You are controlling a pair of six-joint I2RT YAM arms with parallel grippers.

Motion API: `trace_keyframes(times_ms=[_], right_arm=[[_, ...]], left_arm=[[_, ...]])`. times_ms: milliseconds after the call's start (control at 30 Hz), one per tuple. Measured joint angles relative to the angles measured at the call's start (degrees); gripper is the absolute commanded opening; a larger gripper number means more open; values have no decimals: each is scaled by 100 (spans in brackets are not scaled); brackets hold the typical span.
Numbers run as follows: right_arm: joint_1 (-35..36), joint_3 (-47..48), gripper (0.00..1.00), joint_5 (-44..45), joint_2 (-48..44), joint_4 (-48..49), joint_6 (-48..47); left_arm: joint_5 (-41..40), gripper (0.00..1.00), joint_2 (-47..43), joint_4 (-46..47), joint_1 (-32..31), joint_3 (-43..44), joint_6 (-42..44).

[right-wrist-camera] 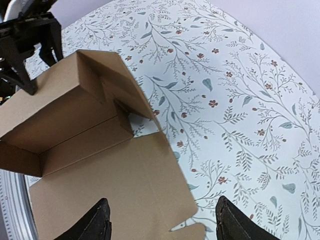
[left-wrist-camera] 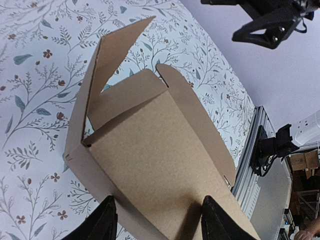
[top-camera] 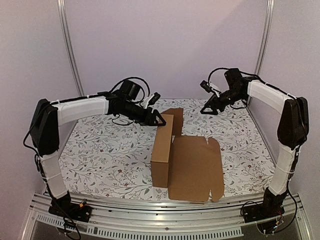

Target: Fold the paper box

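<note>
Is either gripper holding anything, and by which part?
Nothing is held. The open left gripper sits at the raised far end of the brown cardboard box; the open right gripper hangs apart.

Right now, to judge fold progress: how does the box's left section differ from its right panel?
The left section stands up off the table; the right panel lies flat. The left section is narrow; the right panel is wide, with a notched edge. Both are brown cardboard.

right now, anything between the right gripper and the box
Nothing but floral cloth shows between the right gripper and the box, as seen in the top view.
</note>
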Motion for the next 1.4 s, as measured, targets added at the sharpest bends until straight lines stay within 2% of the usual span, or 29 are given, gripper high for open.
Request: trace_keyframes(times_ms=[300, 433, 733, 1167, 1400], right_arm=[[96, 1696, 66, 697, 2118, 1104, 568], [168, 1823, 67, 686, 2566, 1222, 555], [605, 271, 74, -199, 1961, 1261, -181], [857, 170, 80, -588, 1626, 1515, -367], [922, -251, 81, -879, 1523, 1346, -813]], left_arm=[[551, 57, 247, 188, 17, 144, 341], [772, 57, 393, 227, 66, 264, 396], [1067, 56, 479, 332, 214, 295, 367], [1357, 56, 527, 649, 256, 168, 90], [1497, 57, 527, 726, 275, 114, 17]])
